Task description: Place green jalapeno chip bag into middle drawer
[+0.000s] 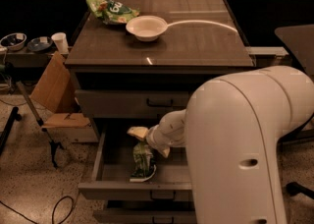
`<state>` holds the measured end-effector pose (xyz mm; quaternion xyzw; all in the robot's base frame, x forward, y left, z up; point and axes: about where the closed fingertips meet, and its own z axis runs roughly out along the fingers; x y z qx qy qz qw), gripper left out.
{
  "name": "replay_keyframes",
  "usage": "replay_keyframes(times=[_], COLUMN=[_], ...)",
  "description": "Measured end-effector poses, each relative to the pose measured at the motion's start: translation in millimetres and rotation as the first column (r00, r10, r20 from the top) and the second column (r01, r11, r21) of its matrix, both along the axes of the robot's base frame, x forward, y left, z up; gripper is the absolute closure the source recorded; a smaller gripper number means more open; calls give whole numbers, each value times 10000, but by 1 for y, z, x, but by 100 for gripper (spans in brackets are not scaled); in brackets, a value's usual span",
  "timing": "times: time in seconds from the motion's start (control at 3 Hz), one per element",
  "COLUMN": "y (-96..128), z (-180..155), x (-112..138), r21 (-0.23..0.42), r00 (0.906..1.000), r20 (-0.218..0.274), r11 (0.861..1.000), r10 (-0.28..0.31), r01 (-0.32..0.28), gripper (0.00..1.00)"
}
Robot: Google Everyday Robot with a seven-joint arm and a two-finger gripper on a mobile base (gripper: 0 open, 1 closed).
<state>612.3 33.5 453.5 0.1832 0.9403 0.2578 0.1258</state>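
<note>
The pale-green jalapeno chip bag (143, 162) stands tilted inside the open middle drawer (133, 187), its white lower end on the tray floor close to the front wall. My gripper (148, 139) is reached down into the drawer, right over the bag's upper end and touching it. My white arm covers the right half of the drawer. The bag is no longer held.
On the cabinet top lie a brighter green bag (111, 10) and a white bowl (146, 27). The upper drawer (128, 103) is closed. A cardboard box (51, 88) leans at the left, next to a paper cup (60, 42) and bowls (13, 40). A cable (59, 207) lies on the floor.
</note>
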Motion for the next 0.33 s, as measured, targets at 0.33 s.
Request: replay_keyframes(times=[0.33], y=[0], z=[0], x=[0], r21=[0], r00=[10000], r20=[0], r11=[10000], r10=[0], r01=[0], gripper=[0])
